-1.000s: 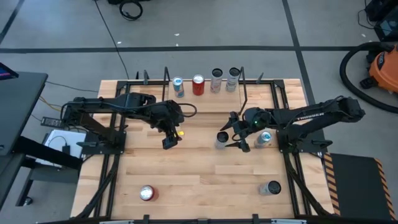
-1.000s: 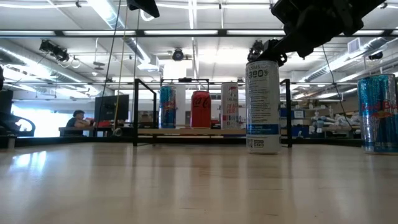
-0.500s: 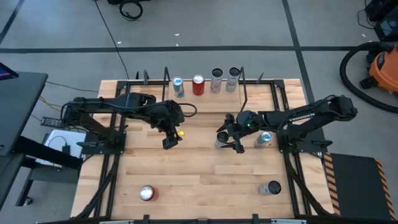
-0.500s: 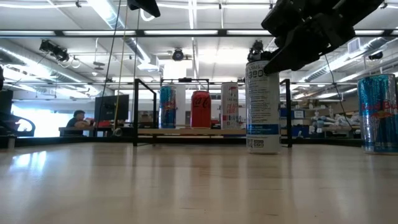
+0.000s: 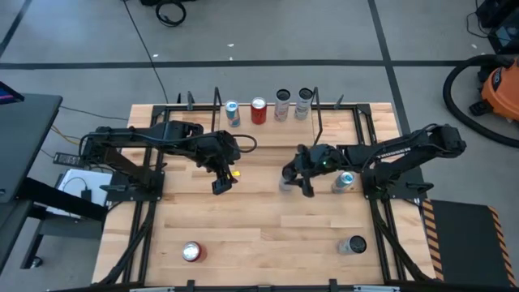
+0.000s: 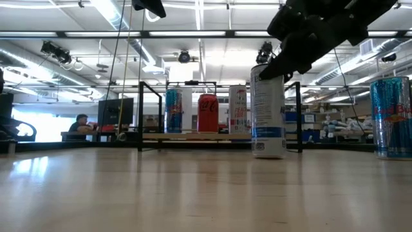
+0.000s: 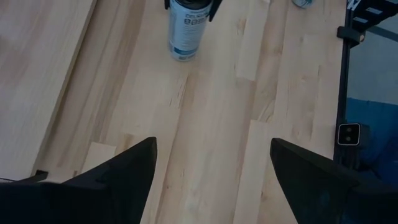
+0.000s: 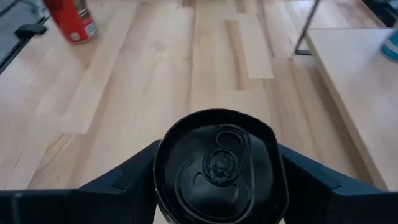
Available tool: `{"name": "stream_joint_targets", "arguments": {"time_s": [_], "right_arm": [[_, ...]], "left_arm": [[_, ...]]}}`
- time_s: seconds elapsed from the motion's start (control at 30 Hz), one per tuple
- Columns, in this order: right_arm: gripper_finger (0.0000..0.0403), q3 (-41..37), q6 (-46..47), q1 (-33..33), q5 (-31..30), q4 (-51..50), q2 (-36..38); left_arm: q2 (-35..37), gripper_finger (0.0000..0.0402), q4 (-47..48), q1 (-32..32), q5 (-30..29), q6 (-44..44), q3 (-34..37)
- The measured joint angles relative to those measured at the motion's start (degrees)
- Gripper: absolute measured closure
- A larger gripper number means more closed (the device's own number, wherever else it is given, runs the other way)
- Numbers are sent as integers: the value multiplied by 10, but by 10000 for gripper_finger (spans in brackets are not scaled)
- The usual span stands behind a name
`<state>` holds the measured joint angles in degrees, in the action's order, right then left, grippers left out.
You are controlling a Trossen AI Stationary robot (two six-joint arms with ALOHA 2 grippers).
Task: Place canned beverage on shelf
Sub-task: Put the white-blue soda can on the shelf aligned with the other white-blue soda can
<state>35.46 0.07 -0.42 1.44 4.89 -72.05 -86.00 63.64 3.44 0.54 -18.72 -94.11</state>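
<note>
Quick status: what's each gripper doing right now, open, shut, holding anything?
Left gripper: open, holding nothing, hovering above the table.
Right gripper: fingers at both sides of the white can near its top; a firm grip cannot be told.

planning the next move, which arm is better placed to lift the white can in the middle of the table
The right. Its claw already straddles the white can, one finger on each side of the top, as the right wrist view shows. The left claw hangs open over bare table, well away from it.
</note>
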Motion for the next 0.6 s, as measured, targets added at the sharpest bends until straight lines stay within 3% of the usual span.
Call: {"name": "stream_joint_targets", "arguments": {"time_s": [0.33,0.6], "right_arm": [[146,32,26,22,-160,-12,-1],[146,93,109,23,-315,-106,0]], "left_arm": [[0,86,0,0,0,0,0],[0,86,0,0,0,0,0]]}}
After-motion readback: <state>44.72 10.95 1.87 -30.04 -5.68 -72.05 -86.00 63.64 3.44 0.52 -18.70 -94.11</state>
